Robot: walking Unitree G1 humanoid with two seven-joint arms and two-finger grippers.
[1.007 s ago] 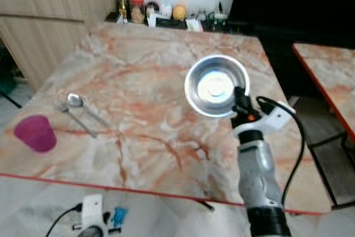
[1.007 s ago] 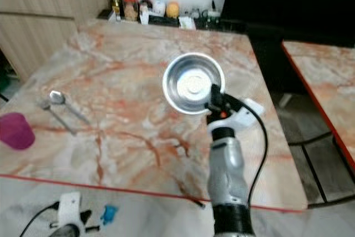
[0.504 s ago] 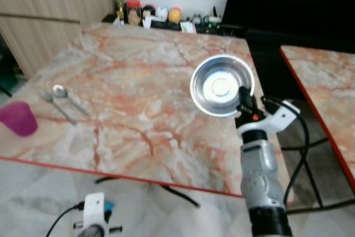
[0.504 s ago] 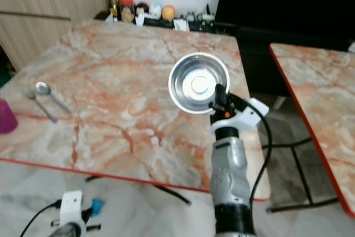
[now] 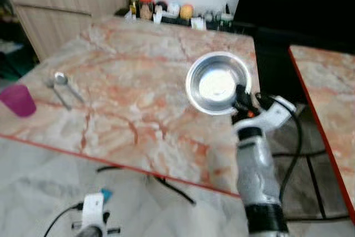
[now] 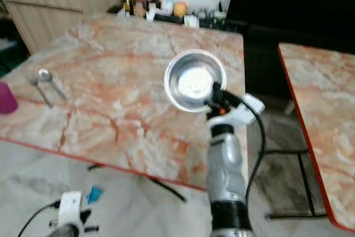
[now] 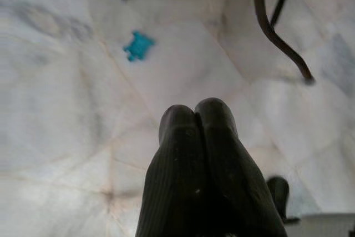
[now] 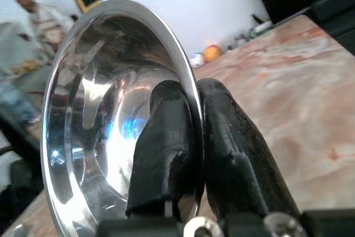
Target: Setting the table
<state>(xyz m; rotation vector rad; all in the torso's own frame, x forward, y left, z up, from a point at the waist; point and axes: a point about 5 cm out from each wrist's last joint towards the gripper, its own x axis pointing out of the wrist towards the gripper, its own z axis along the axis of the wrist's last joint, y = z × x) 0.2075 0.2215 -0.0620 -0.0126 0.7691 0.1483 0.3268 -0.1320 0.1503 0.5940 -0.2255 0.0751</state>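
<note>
- Right now the right gripper [image 5: 239,94] sits at centre-right of the head view, its two black fingers [image 8: 166,137] pinched on the rim of a shiny round steel bowl [image 5: 217,83], one finger inside the wall, one outside.
- That bowl is held tilted, its mouth turned towards the camera, over the right-hand part of the pink-veined marble bench [image 5: 138,76], near its right edge.
- At the left of the frame a steel spoon [image 5: 66,84] lies beside a second slim steel utensil; the picture is too soft to name it. Further left, a magenta plastic cup [image 5: 16,99] stands by the near edge.
- Jars and bottles [image 5: 166,10] line the far edge at the top.
- Low in the frame, the left gripper [image 7: 194,131] hangs idle over the pale tiled floor [image 7: 66,109], fingers pressed together with nothing between them.
- My read: the step in hand is carrying the bowl, held well above the table. To set it down well afterwards, level the bowl first, lower until the base meets the marble, then release; a rim pinch this thin could let it swing or clatter.
- Placing it closer to the cutlery, away from the edge, looks safer.
</note>
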